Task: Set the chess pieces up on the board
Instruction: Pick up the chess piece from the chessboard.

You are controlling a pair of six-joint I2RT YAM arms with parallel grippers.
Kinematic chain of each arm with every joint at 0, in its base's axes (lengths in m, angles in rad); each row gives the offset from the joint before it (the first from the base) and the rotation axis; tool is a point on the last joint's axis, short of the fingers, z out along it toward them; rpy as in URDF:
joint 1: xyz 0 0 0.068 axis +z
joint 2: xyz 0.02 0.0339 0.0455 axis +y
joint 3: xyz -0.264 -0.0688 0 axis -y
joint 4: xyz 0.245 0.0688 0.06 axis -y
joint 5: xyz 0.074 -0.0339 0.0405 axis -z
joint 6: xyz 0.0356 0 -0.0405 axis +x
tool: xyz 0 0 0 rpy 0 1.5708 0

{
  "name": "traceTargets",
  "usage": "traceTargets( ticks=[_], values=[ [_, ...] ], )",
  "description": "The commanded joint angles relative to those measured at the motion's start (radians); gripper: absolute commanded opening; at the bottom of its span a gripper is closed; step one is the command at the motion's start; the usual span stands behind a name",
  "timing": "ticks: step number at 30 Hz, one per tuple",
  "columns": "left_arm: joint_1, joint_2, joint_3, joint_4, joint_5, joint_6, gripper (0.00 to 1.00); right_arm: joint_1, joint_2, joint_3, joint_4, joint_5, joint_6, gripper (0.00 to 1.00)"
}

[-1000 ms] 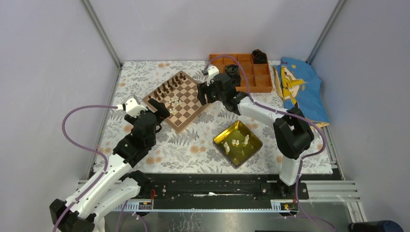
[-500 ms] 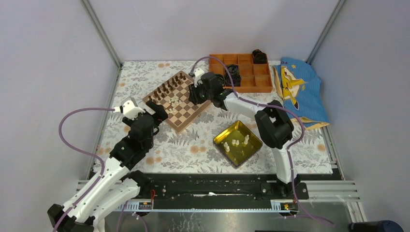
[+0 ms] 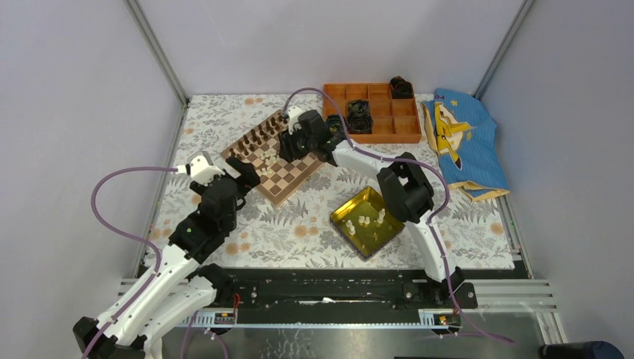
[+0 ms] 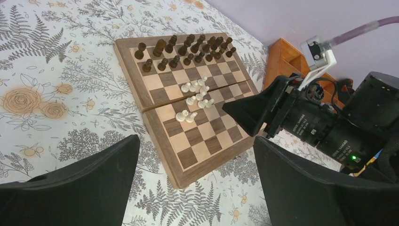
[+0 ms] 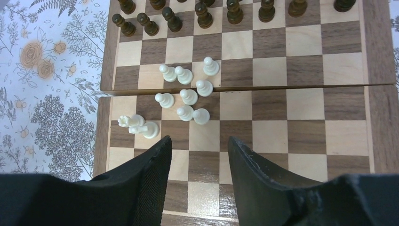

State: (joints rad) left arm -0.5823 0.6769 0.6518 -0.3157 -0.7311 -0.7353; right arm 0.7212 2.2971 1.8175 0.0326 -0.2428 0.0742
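Cream-white chess pieces (image 3: 267,158) clustered mid-board on the wooden chessboard (image 3: 288,182) | left wrist: left end effector (image 4: 195,140) spread wide, empty, just off the chessboard's edge | right wrist: right end effector (image 5: 198,140) parted, empty, above squares beside the cluster

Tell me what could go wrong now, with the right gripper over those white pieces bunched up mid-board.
1. The cream pawns stand nearly touching in a cluster. If the open right gripper closes on one, it could topple its neighbours.
2. The cream pieces at the cluster's edge stand upright on the chessboard. They may tip or slip from a pinch.
3. The dark pieces stand close behind, so a long reach might knock them.
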Motion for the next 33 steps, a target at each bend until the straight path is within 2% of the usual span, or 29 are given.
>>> traceTargets(
  ticks=[1,33],
  values=[
    [-0.005,-0.018,-0.005,-0.015,0.005,-0.015,0.99,0.02,0.032,0.076,-0.012,-0.024,-0.014,0.56],
    [-0.005,-0.049,-0.018,-0.028,0.019,-0.03,0.99,0.024,0.164,0.264,-0.104,-0.029,-0.011,0.46]
  ],
)
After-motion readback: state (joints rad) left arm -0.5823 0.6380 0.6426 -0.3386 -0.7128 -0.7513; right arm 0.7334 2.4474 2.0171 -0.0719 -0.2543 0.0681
